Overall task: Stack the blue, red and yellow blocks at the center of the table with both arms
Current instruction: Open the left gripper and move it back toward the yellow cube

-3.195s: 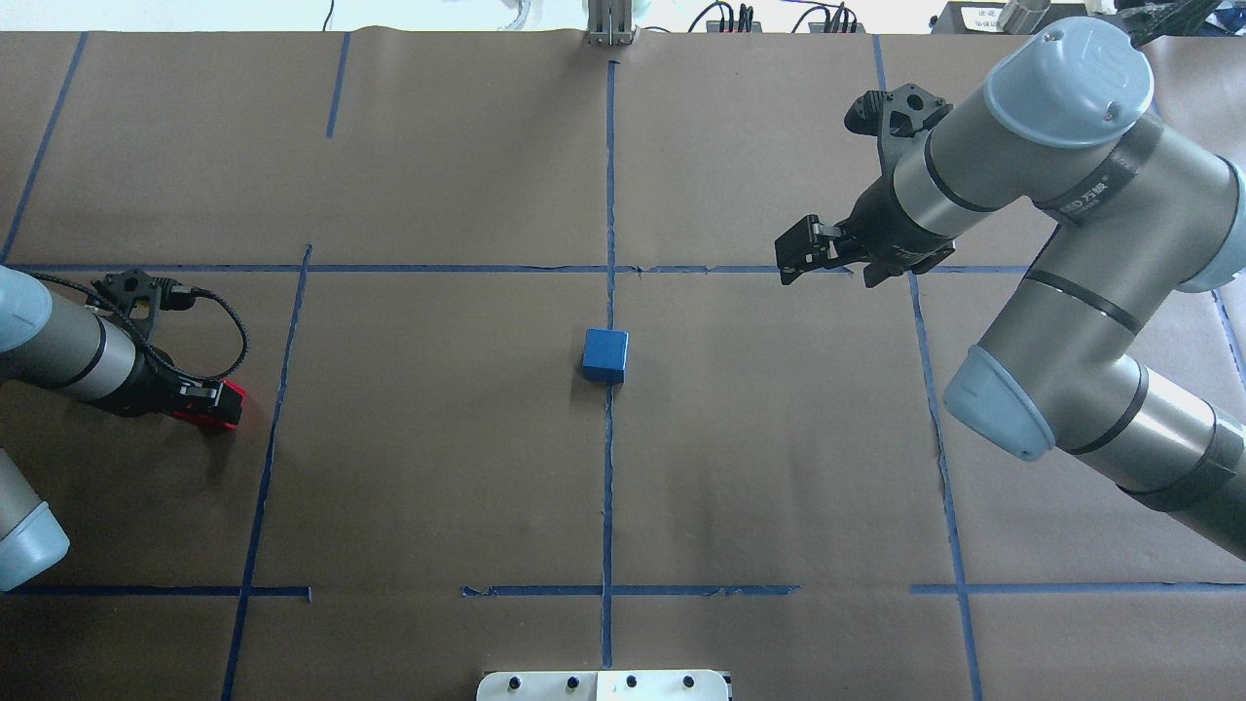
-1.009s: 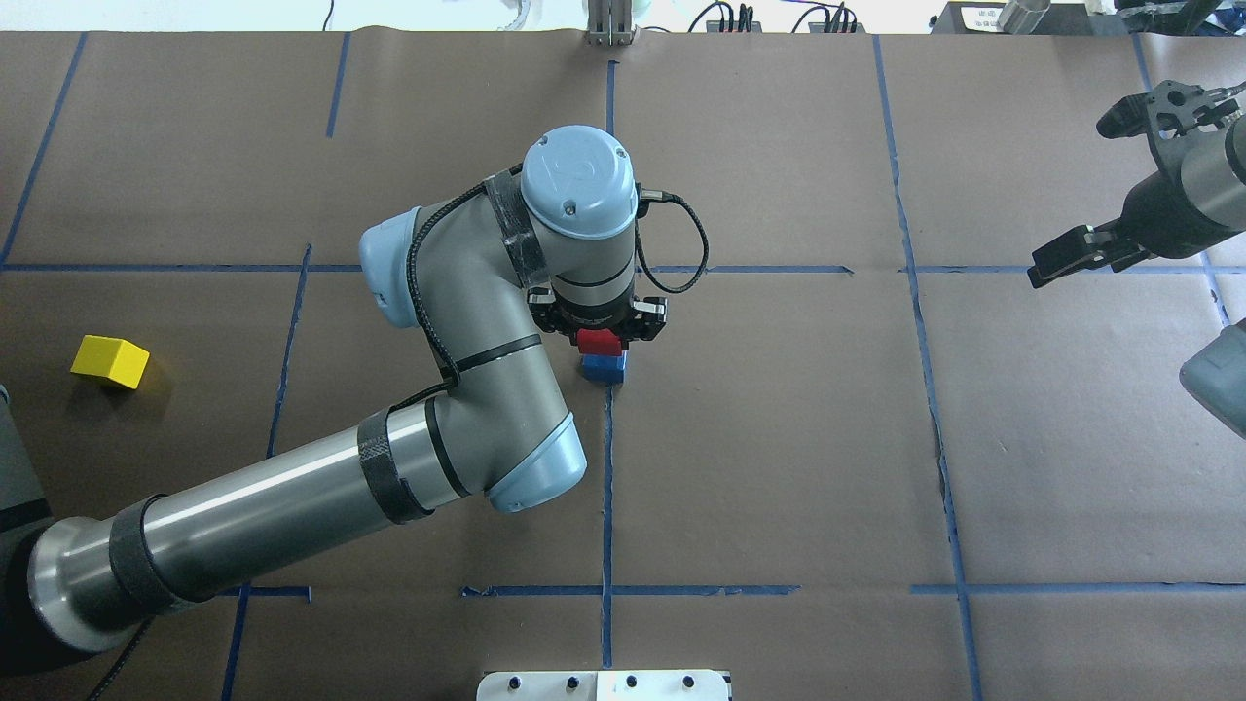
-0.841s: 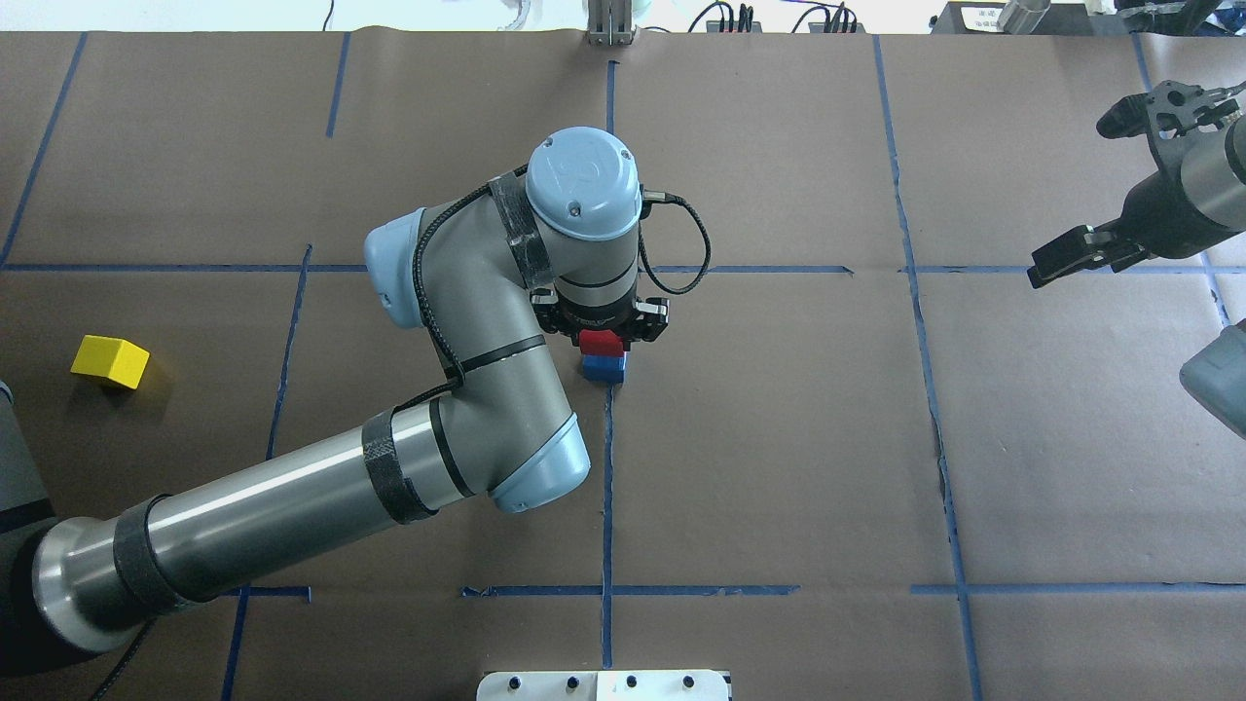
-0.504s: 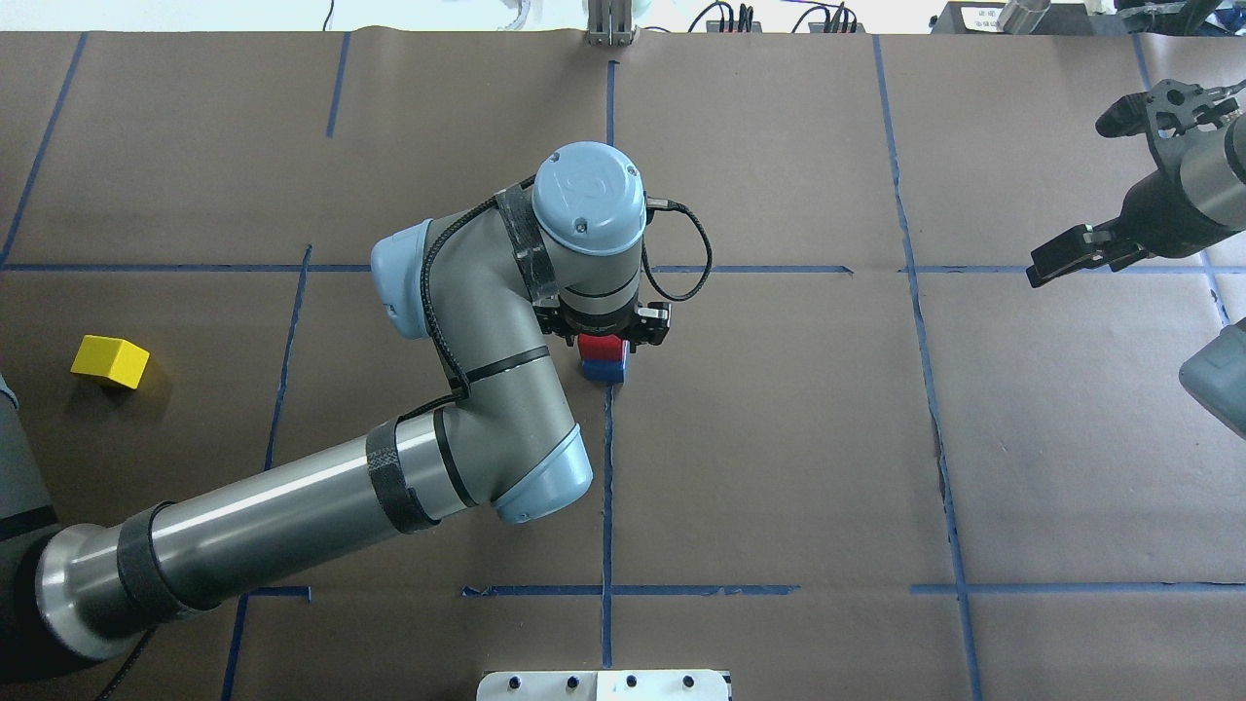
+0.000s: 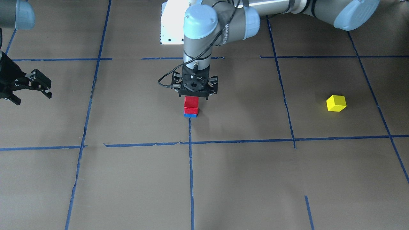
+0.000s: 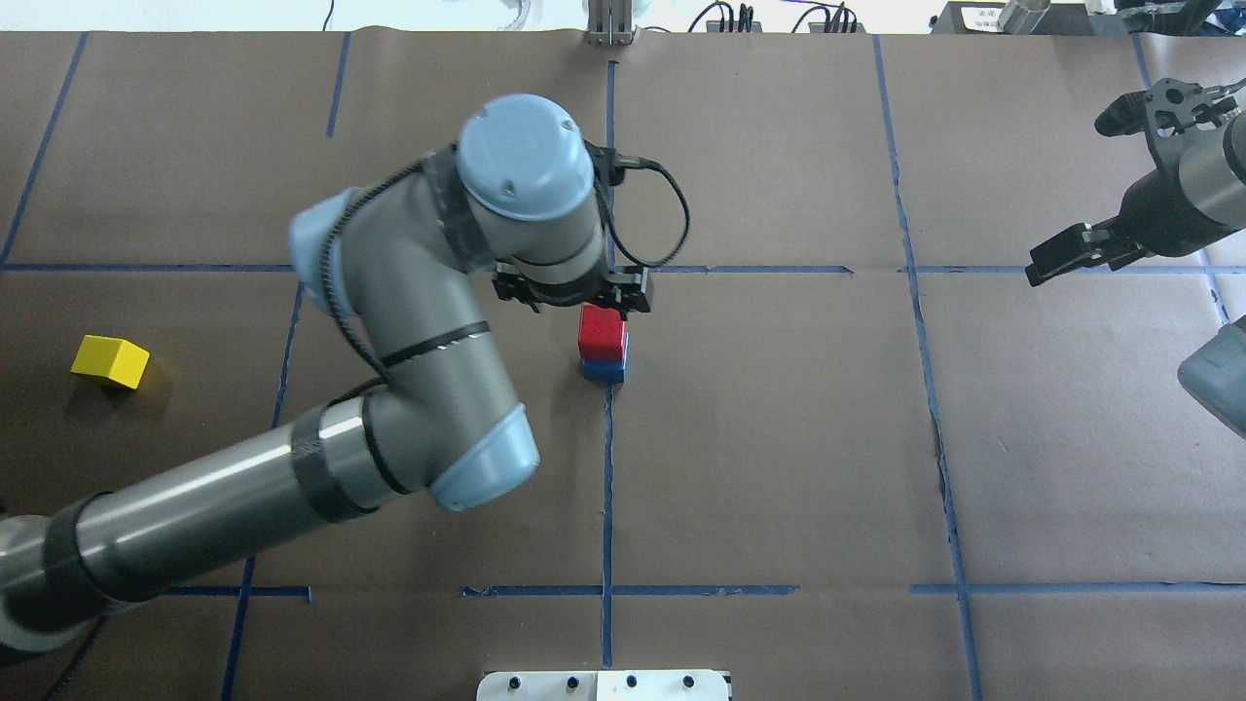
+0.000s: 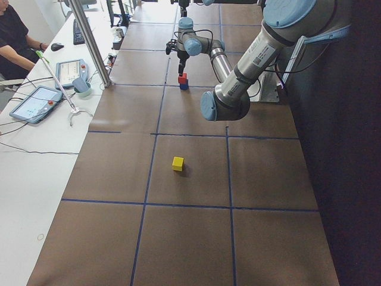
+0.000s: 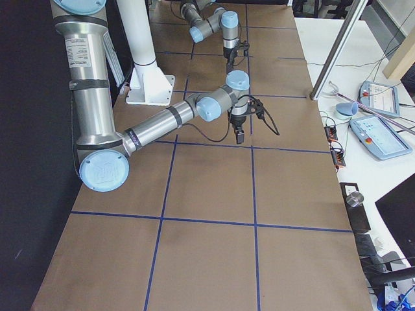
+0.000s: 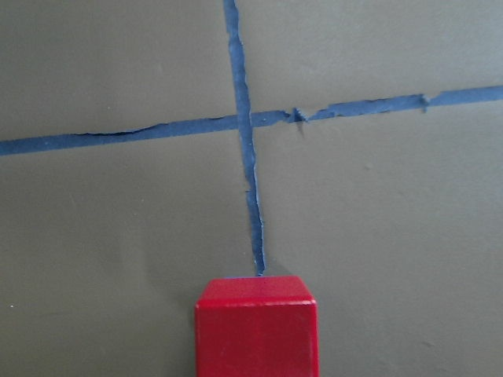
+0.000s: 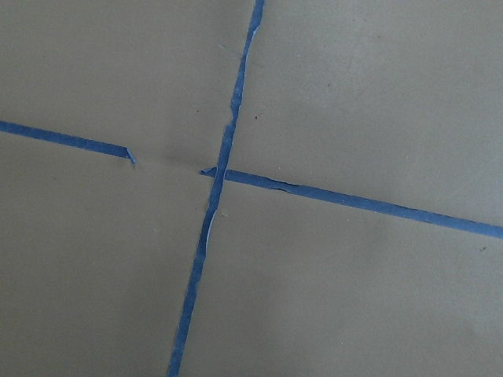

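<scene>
The red block [image 6: 603, 335] stands on the blue block [image 6: 604, 370] at the table's center tape cross; both also show in the front view, red [image 5: 191, 103] over blue [image 5: 190, 115]. My left gripper [image 5: 194, 94] hovers just above the red block, open and holding nothing; the left wrist view shows the red block [image 9: 256, 326] free at its bottom edge. The yellow block [image 6: 110, 361] lies alone far on the left side, and it also shows in the front view [image 5: 336, 103]. My right gripper [image 6: 1071, 255] is open and empty at the far right.
Blue tape lines [image 6: 608, 467] divide the brown paper table. A white base plate [image 6: 604, 684] sits at the near edge. A side bench with tablets [image 7: 36, 102] and an operator [image 7: 15, 36] lies beyond the table's far edge.
My left gripper has let go of the red block and risen off it, after the arm swung over from the left to the table's center. The red block now stands on the blue one. The right arm has moved farther right.
</scene>
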